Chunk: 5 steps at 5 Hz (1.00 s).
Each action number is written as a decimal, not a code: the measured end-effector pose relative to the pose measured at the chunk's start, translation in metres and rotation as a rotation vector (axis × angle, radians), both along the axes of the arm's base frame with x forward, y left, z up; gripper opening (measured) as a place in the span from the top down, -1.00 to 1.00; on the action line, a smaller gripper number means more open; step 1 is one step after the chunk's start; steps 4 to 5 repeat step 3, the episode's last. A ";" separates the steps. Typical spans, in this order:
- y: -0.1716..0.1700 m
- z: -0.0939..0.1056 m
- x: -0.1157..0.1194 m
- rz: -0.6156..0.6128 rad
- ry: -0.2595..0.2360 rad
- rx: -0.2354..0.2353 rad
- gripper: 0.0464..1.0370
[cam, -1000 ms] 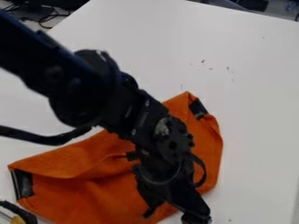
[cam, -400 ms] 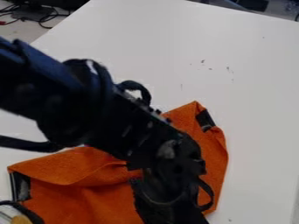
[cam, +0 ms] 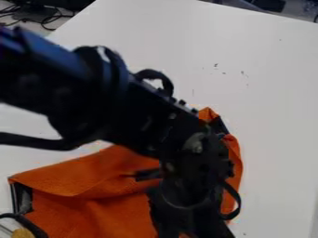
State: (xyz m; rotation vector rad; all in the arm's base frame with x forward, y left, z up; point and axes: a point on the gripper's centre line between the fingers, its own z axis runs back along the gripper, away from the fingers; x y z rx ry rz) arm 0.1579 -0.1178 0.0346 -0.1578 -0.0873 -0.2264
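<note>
At the near edge, black gripper [cam: 191,229]: hangs down over the orange cloth; cannot tell whether spread or closed, or whether gripping any fabric.
Near left corner, yellowish piece [cam: 23,233]: sits just beside the cloth, with a black curved strip [cam: 28,222] around it.
Orange cloth [cam: 112,207]: lies creased under the gripper and spreads to both sides; bears a black patch [cam: 23,197] at the left end and another at the far right corner.
Black arm [cam: 93,97]: slants in from the upper left, partly covering the cloth.
White table [cam: 261,107]: stretches away beyond, with small dark specks [cam: 216,65].
Dark cables [cam: 48,19]: lie tangled past the far left edge.
</note>
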 end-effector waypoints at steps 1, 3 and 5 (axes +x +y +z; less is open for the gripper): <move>-0.004 -0.006 -0.007 0.007 0.012 -0.047 -0.92; -0.003 -0.009 0.001 -0.049 0.022 -0.020 -0.92; -0.003 -0.009 0.001 -0.049 0.022 -0.020 -0.92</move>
